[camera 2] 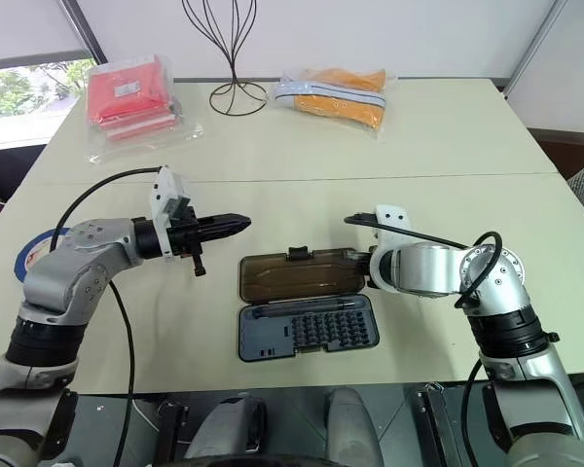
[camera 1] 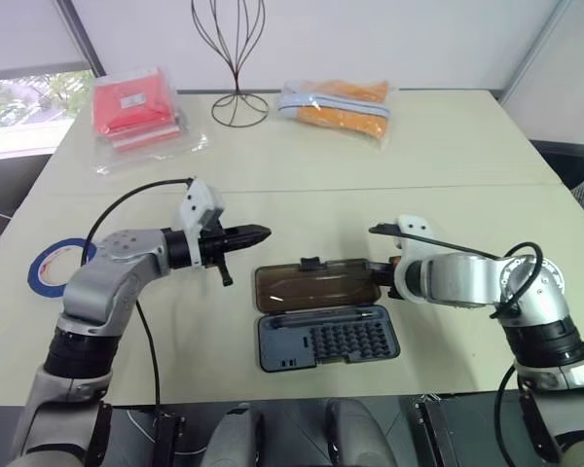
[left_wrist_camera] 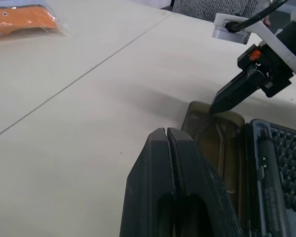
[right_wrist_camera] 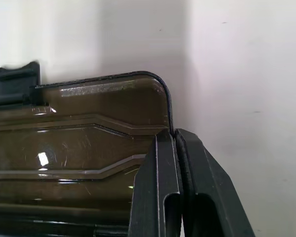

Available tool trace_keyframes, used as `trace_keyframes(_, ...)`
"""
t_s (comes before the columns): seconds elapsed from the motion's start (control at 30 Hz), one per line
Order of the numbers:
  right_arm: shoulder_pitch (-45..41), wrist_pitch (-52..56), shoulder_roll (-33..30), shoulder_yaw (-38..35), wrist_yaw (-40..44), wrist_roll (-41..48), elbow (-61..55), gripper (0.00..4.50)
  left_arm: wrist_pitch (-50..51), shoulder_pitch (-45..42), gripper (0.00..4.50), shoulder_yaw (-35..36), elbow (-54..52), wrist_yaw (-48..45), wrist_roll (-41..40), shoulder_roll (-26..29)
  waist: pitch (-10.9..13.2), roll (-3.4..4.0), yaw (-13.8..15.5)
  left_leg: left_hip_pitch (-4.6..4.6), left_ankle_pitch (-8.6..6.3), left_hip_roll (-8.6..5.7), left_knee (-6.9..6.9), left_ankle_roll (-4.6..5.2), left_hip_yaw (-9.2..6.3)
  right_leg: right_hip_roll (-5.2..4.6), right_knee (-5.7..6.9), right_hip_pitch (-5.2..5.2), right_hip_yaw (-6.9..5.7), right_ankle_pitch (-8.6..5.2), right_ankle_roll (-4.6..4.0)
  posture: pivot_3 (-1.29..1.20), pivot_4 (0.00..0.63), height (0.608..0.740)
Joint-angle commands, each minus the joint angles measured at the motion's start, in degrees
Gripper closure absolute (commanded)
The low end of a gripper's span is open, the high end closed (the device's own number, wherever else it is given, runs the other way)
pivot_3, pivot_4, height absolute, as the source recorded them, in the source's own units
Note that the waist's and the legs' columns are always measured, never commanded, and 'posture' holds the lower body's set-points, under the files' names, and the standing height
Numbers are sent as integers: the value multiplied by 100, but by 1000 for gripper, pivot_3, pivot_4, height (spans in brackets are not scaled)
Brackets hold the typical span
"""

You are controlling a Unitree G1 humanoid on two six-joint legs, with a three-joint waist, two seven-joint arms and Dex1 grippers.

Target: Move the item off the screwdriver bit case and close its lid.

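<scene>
The screwdriver bit case (camera 1: 328, 341) lies open on the table in front of me, with rows of bits in its grey base. Its smoky lid (camera 1: 316, 284) lies flat behind the base, latch tab (camera 1: 310, 263) at the far edge. My right gripper (camera 1: 375, 266) is shut, and its tip (right_wrist_camera: 173, 133) rests at the lid's (right_wrist_camera: 89, 128) right edge near a corner. My left gripper (camera 1: 263, 233) is shut and empty, hovering above the table to the left of and behind the lid. The item, a blue tape roll (camera 1: 54, 263), lies on the table at the far left, partly hidden by my left arm.
At the back of the table lie a red packet (camera 1: 134, 107) and an orange packet (camera 1: 336, 102), with a black wire stand (camera 1: 237, 102) between them. The table's left edge runs close to the tape roll.
</scene>
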Motion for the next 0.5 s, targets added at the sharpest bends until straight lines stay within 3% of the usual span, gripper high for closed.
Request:
trace_keyframes(0.03,-154,-64,-95,68,194,130,-101,3605,-117,-87,4500,28,-59,-21,-1,3,0,0,1,0,0,0,0,0,0,0,0,0,0,0,0,0,150,740)
trace_keyframes(0.27,-252,-168,-241,175,252,130,-86,40,-121,-103,4500,17,-57,-53,-22,0,0,0,20,-1,0,0,0,0,1,-1,-3,0,1,0,0,0,150,740)
trace_keyframes(0.5,-649,-124,-667,127,1041,-319,-291,40,360,72,4500,150,-376,-419,-524,255,1,1,13,-3,0,1,0,0,2,0,-10,0,1,0,0,0,150,740)
